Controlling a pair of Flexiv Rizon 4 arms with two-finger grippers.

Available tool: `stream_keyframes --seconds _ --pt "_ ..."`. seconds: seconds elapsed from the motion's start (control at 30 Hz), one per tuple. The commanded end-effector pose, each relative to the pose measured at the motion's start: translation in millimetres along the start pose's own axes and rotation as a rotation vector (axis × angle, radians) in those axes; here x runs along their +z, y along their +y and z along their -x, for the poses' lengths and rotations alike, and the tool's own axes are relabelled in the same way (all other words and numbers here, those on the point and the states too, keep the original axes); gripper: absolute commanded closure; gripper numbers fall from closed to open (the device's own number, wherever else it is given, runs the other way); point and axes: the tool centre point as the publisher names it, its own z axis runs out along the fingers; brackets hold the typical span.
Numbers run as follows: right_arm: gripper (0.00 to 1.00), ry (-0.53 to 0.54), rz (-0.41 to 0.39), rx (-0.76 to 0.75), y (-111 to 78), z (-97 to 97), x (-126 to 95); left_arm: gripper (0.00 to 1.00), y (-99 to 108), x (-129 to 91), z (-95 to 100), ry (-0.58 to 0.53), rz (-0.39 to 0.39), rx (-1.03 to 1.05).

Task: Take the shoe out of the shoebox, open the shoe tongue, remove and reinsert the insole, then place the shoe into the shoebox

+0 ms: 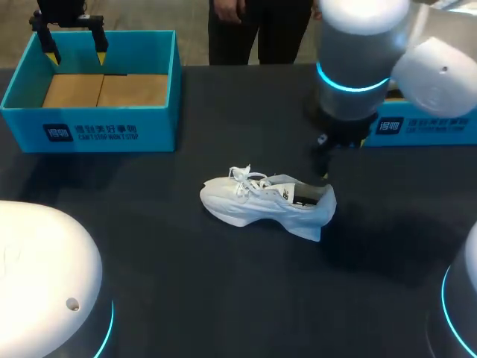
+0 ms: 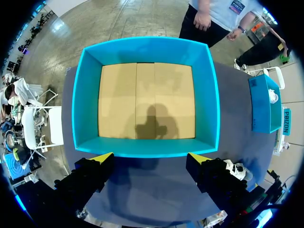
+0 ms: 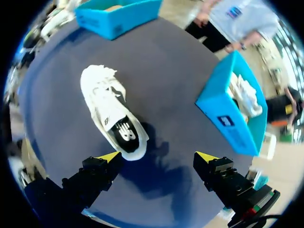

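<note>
Shoe: white sneaker, out of the box, on the dark counter near its mid. Toe twd my left, heel twd my right. Laces loose at front.
Right jaws: apart, nothing btwn. Head view: they hang just behind the shoe's heel, at its far side.
Right jaws vs shoe: wrist view shows the heel end just ahead of one yellow tip. Shoe runs away from that tip, not btwn the two. No contact seen.
Left jaws: wide apart, nothing btwn. Over the near side of the shoebox, well apart from the shoe.
Left jaws vs shoebox: wrist view, one blue wall runs just ahead of both yellow tips. Brown card floor shows inside.
Second box: blue, far right of counter, partly hidden by right arm. Another white sneaker inside.
Edges: shoebox near the counter's far-left corner, second box at its far-right side.
Room: shoe well apart from both boxes, dark counter surface on every side of it.
</note>
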Motion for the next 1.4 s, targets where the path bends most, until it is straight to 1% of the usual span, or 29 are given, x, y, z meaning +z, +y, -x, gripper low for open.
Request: stream_keyframes --seconds 0.03,0.17,1.13,1.17,1.23,1.3,1.4 --pt "0.00 0.181 0.282 -0.738 -10.6 15.1 -1 0.00 0 0 0.0 0.000 0.000 0.000" --pt "0.00 0.202 0.291 -0.795 -11.6 30.8 0 0.00 0 0 0.0 0.000 0.000 0.000" --pt "0.00 0.202 0.291 -0.795 -11.6 30.8 0 0.00 0 0 0.0 0.000 0.000 0.000" --pt "0.00 0.208 0.304 -0.790 -12.8 30.0 5 0.00 0 0 0.0 0.000 0.000 0.000" --pt "0.00 0.218 0.372 -0.820 -13.2 28.4 12 0.00 0 0 0.0 0.000 0.000 0.000" --pt "0.00 0.241 0.420 -0.829 -14.5 27.7 19 0.00 0 0 0.0 0.000 0.000 0.000" --pt "0.00 0.280 0.449 -0.853 -18.6 27.1 29 0.00 0 0 0.0 0.000 0.000 0.000"
